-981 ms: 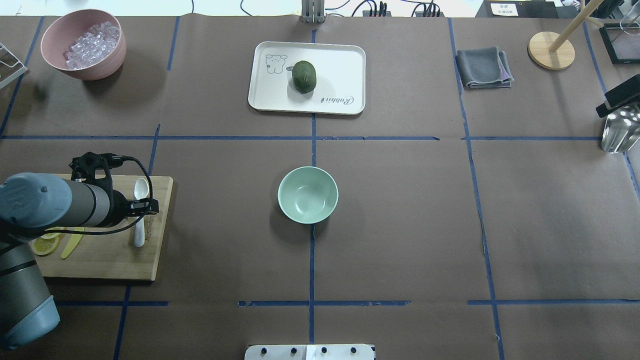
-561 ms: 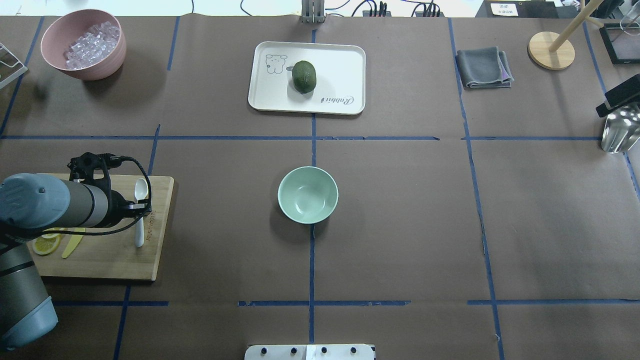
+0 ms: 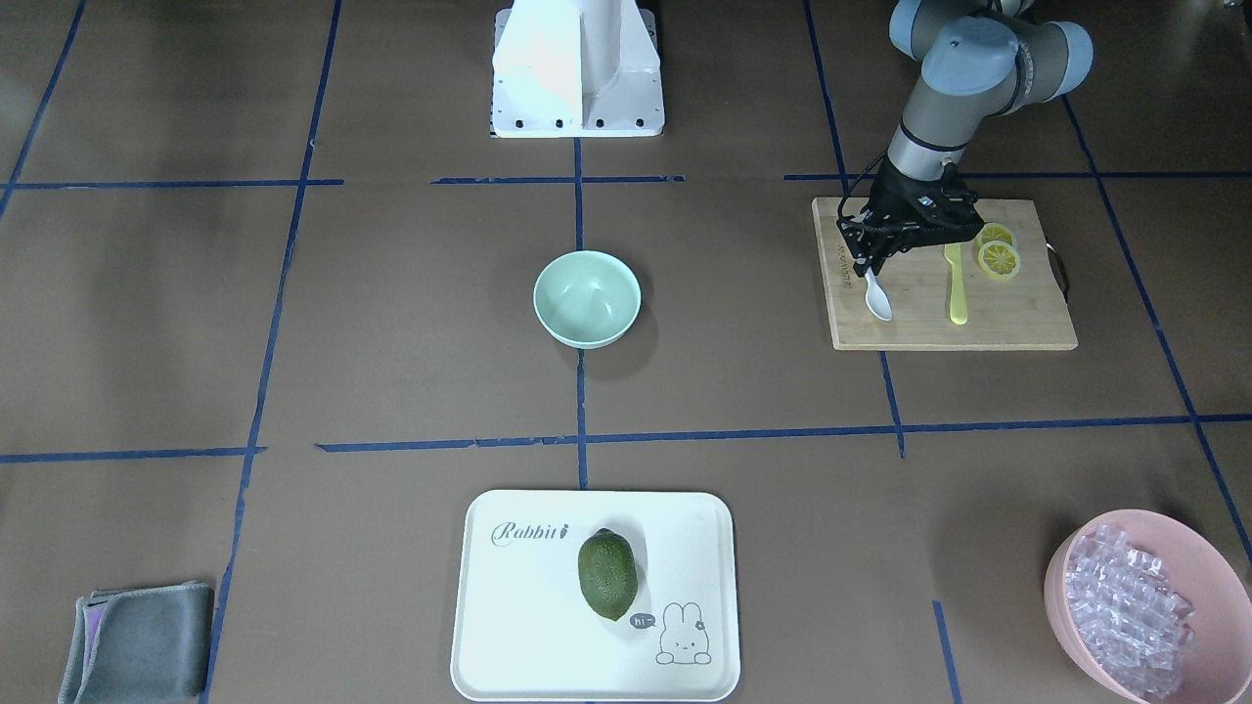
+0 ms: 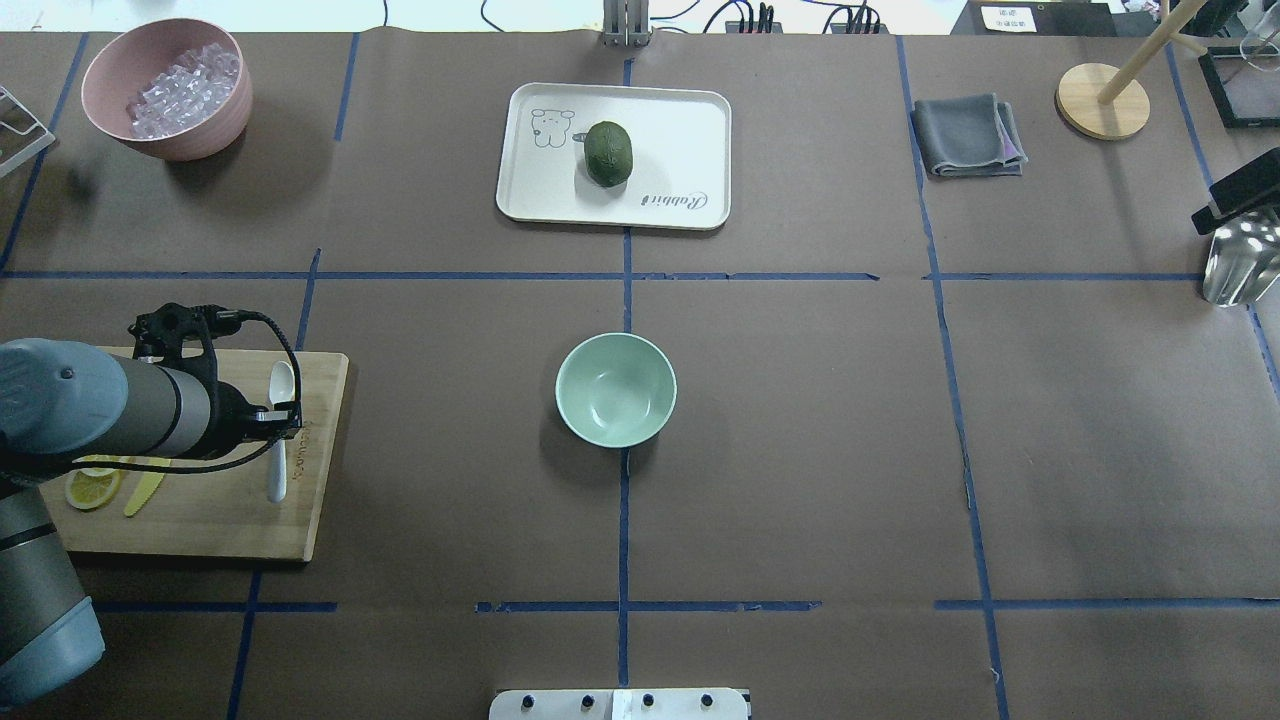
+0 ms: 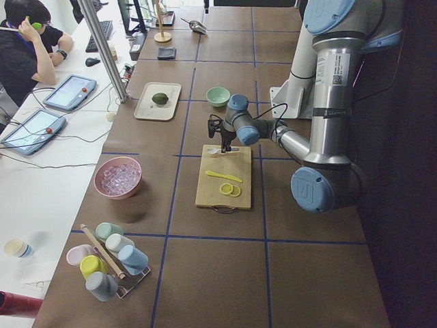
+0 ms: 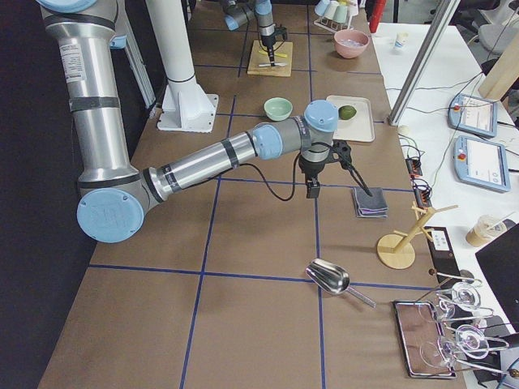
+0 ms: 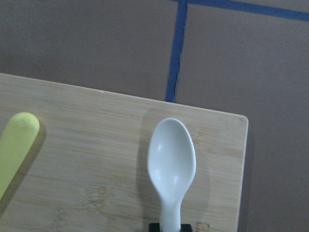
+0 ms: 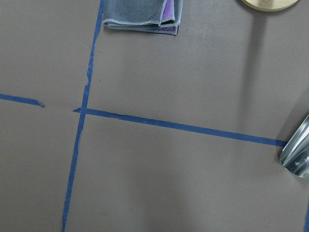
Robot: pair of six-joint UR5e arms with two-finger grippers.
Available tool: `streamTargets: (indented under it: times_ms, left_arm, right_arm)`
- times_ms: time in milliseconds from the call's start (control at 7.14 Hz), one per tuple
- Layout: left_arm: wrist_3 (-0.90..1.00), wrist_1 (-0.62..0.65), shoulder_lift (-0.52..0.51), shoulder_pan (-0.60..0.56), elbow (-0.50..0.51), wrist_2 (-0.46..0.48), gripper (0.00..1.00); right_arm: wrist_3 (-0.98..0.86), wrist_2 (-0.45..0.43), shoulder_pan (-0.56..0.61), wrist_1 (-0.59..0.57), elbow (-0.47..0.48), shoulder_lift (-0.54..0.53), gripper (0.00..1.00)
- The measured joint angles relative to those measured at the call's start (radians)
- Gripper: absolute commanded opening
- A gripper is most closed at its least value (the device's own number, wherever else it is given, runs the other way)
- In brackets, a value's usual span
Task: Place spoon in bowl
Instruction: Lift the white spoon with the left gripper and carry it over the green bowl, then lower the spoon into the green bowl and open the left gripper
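Note:
The white spoon (image 4: 277, 465) is over the right part of the wooden cutting board (image 4: 200, 520), scoop pointing away from the robot. My left gripper (image 4: 281, 428) is shut on its handle; the front view shows the gripper (image 3: 871, 262) and the scoop (image 3: 877, 299) just below it. The left wrist view shows the scoop (image 7: 171, 162) casting a wide soft shadow on the board, so it seems slightly raised. The mint-green bowl (image 4: 616, 390) stands empty at the table's middle, well to the right of the spoon. My right gripper (image 6: 310, 192) hovers near the grey towel; it is open.
A yellow knife (image 4: 145, 487) and lemon slices (image 4: 92, 488) lie on the board. A pink bowl (image 4: 200, 130) of ice pieces is back left. A white tray (image 4: 680, 120) with an avocado (image 4: 608, 152) is back centre. Towel (image 4: 965, 135) and metal scoop (image 4: 1240, 260) are at right.
My left arm has barely moved, and its gripper has closed on the spoon.

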Motion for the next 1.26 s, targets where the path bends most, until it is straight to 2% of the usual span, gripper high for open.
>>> streamTargets:
  times_ms: [140,280,420,561,981,1261]
  left_arm:
    - [0.000,0.121,-0.026,-0.003,-0.080,-0.030,0.00]
    - [-0.002,0.263,-0.099,-0.004,-0.142,-0.052,0.00]
    - [-0.016,0.394,-0.226,-0.002,-0.157,-0.065,0.00]
    - [-0.055,0.475,-0.357,0.005,-0.128,-0.070,0.00]
    - [-0.159,0.492,-0.655,0.067,0.118,-0.071,0.00]
    - [-0.165,0.402,-0.752,0.084,0.285,-0.069,0.03]
  right_arm:
    - [0.000,0.000,0.000,0.000,0.000,0.000,1.00]
    - [-0.001,0.000,0.002,0.000,0.001,-0.001,1.00]
    - [-0.003,0.001,0.006,0.000,0.001,-0.003,1.00]
    - [-0.005,0.001,0.010,0.000,0.001,-0.007,1.00]
    - [-0.035,0.002,0.025,0.001,0.000,-0.028,1.00]
    - [-0.040,0.002,0.027,0.001,0.000,-0.030,1.00]
